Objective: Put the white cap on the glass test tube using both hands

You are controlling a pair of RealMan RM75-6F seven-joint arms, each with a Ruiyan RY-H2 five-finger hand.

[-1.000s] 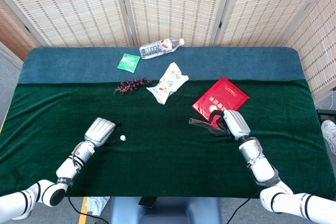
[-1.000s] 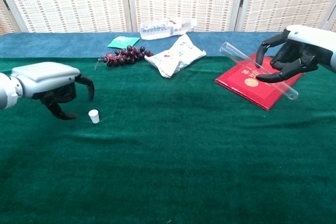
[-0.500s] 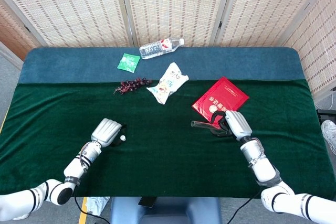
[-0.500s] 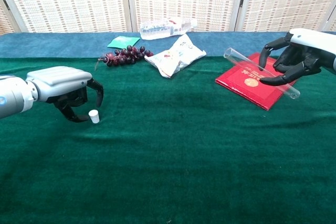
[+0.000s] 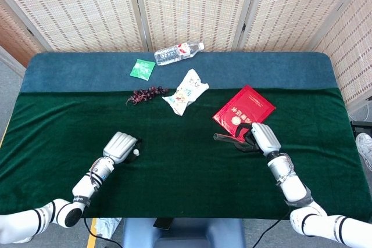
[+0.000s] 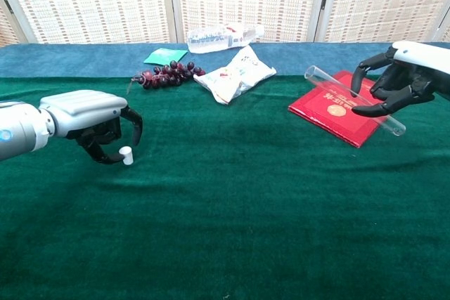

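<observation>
At the lower left of the chest view, the left robot hand (image 6: 98, 121) arches over the small white plastic cap (image 6: 126, 155), dark fingertips curled down around it; whether they already pinch it cannot be told. The cap stands upright on the green cloth of the desk (image 6: 232, 216), just under that hand's fingertips, far from the right robot hand (image 6: 394, 82). That hand, at the right edge, holds the clear glass test tube (image 6: 351, 99) above the red booklet (image 6: 330, 114). The tube's long axis slants from upper left to lower right, open mouth towards the left, facing the cap's side. The left hand is nearest the cap; I judge capping needs the two brought together mid-desk.
</observation>
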